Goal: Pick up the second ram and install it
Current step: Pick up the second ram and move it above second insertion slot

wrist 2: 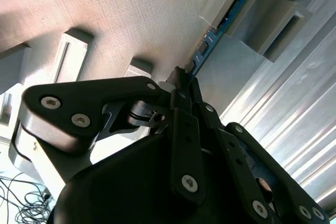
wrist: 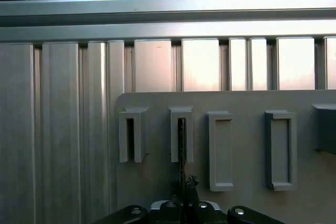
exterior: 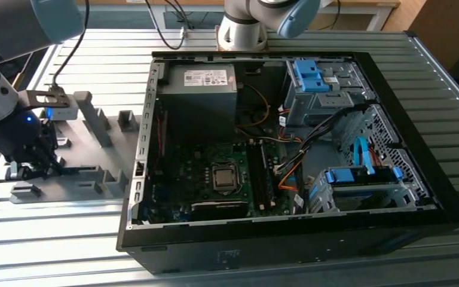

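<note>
1. I see the tool (exterior: pixel 34 167) low over the grey holder plate (exterior: pixel 94 182) on the counter (exterior: pixel 54 248), at the exterior view's left of the open PC case (exterior: pixel 253 248).
2. In both wrist views the tool's jaws are pinched narrow on the second ram (wrist 2: pixel 210 40), which stands on edge in a holder block (wrist: pixel 181 116).

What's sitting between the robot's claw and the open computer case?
In the exterior view, grey holder blocks standing on a grey plate fill the stretch between the gripper and the PC case.
</note>
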Action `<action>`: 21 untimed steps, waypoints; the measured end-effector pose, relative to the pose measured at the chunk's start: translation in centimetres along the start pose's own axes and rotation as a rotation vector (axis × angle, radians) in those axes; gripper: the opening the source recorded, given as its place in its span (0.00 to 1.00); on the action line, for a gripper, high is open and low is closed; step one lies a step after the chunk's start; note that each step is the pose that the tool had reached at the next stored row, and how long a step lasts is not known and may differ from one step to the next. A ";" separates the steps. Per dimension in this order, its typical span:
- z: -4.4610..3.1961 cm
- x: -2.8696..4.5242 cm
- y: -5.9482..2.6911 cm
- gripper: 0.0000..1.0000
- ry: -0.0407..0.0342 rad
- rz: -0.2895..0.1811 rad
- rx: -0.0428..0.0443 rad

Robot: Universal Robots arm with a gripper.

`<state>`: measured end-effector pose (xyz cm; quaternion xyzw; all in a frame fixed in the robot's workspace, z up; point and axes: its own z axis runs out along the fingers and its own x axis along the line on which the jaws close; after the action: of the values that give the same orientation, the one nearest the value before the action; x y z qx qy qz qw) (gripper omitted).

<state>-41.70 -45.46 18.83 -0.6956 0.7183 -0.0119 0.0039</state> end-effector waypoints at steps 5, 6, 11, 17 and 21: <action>-0.38 0.01 -0.01 0.14 -0.0001 0.000 0.0002; -0.49 0.00 -0.01 0.14 -0.0001 0.000 0.0002; -1.15 0.01 -0.03 0.14 -0.0002 0.000 0.0003; -1.86 0.02 -0.04 0.14 -0.0002 0.000 0.0002; -2.24 0.02 -0.05 0.14 -0.0002 0.000 0.0003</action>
<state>-41.70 -45.46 21.07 -0.6956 0.7183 -0.0119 0.0040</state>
